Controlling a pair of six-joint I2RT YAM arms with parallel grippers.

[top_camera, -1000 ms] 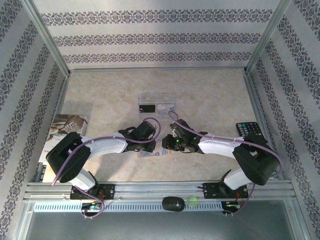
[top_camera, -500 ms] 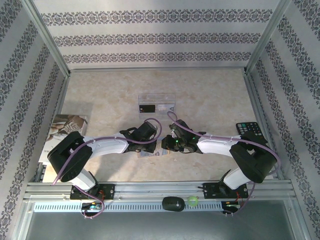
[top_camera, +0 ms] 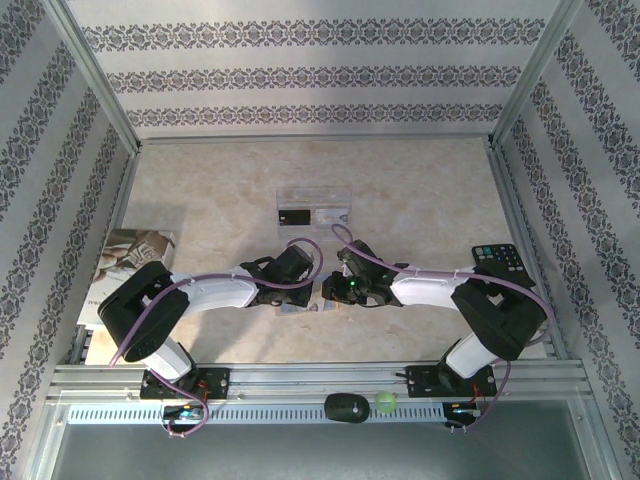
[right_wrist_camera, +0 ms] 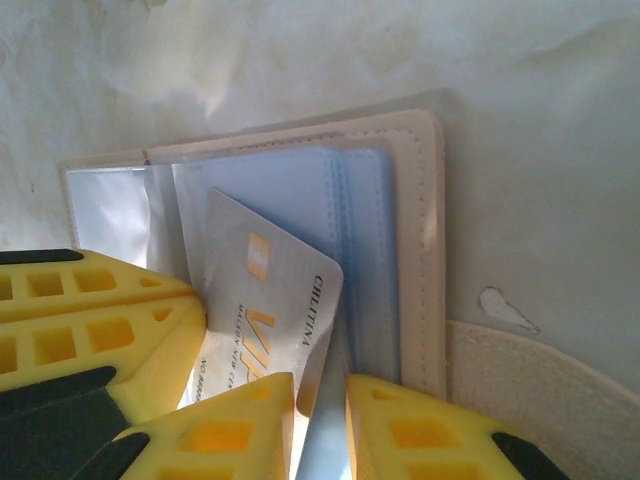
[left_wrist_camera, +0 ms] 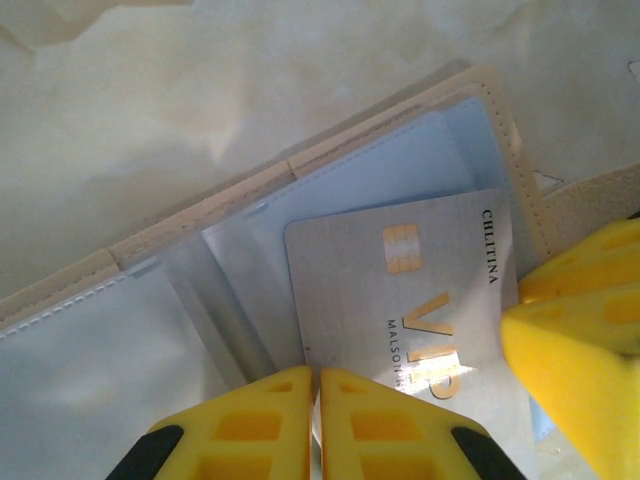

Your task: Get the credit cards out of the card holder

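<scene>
The tan card holder (left_wrist_camera: pixel 352 137) lies open on the table, its pale blue-grey sleeves facing up, under both grippers (top_camera: pixel 297 307). A silver credit card (left_wrist_camera: pixel 400 290) with gold lettering sticks partly out of a sleeve. My left gripper (left_wrist_camera: pixel 318 385) is shut on that card's near edge. My right gripper (right_wrist_camera: pixel 320 395) is part open around a blue-grey sleeve of the holder (right_wrist_camera: pixel 415 230), right beside the card (right_wrist_camera: pixel 260 290). In the top view the two grippers meet tip to tip over the holder, the left one (top_camera: pixel 300 290) and the right one (top_camera: pixel 330 290). A black card (top_camera: pixel 293 215) and a pale card (top_camera: pixel 330 214) lie in the clear tray.
The clear tray (top_camera: pixel 313 198) stands just beyond the grippers. A black keypad device (top_camera: pixel 500 258) lies at the right edge and a printed booklet (top_camera: pixel 125 255) at the left. A black mouse (top_camera: pixel 346 408) and a green ball (top_camera: pixel 385 403) rest on the front rail.
The left gripper's jaws have closed on the silver card. The right arm's elbow has shifted slightly left; both grippers stay over the holder.
</scene>
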